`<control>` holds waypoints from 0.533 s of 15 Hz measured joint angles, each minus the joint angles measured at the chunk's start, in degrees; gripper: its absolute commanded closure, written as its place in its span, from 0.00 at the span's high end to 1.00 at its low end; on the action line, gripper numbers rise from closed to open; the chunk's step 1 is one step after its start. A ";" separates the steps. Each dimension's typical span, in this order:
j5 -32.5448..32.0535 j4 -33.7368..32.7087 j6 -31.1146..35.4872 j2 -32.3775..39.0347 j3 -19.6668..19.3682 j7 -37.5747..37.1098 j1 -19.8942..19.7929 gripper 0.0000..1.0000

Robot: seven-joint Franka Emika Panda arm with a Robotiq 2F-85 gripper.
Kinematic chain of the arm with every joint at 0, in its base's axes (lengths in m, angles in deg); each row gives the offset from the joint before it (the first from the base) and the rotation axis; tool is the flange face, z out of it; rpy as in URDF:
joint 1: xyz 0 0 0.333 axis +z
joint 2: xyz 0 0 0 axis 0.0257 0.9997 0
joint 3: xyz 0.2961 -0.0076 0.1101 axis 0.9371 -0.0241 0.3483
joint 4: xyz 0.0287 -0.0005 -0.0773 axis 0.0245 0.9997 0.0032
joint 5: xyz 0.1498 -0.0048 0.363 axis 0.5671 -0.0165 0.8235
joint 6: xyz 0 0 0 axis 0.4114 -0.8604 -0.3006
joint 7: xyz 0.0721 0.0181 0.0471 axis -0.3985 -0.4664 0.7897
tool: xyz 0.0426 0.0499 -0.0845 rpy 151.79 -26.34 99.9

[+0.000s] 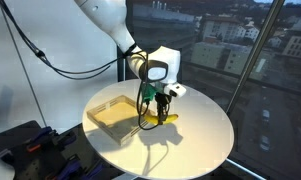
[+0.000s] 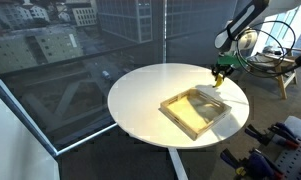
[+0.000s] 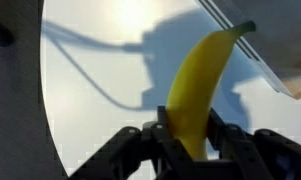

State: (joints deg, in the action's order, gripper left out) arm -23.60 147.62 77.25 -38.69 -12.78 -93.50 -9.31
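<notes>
The banana (image 3: 200,80) is smooth, matte yellow and gently curved, thinning to a dark stub at its far end. My hand (image 3: 187,138) is closed on its middle. In the wrist view the black fingers (image 3: 158,132) press its skin from both sides, with no gap showing between pad and peel. From there one end of the fruit runs away from my palm, its tip reaching across the near wall of the tray (image 3: 282,55) in that view.

In an exterior view the banana (image 1: 162,118) hangs below my hand (image 1: 156,106), low over the bench (image 1: 195,135). It does not touch the top. It sits just beside the tray (image 1: 102,103), outside its rim. The tray is a shallow square frame of pale wood with a low, flat-edged wall and a light floor. In both exterior views it lies flat near the middle of the bench.

The bench (image 2: 140,95) is a round top, white and glossy enough to carry sharp shadows of my arm and its cable. The banana (image 2: 219,80) is near the edge of the bench, on the side where my arm comes in.

The room is walled by tall glass panes (image 1: 240,60) in dark frames, with city rooftops and streets far below. Black cables (image 1: 40,50) loop down beside the white arm. Dark gear lies on a work surface by the bench.
</notes>
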 measured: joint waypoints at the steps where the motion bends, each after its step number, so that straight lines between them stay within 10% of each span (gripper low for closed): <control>1: 0.00 -0.49 -0.04 0.54 -0.02 0.00 -0.20 0.16; 8: 0.00 -3.10 -0.25 3.63 -0.18 -0.01 -1.32 0.16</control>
State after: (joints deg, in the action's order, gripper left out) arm -23.59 144.52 76.99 -35.06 -12.95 -93.51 -10.63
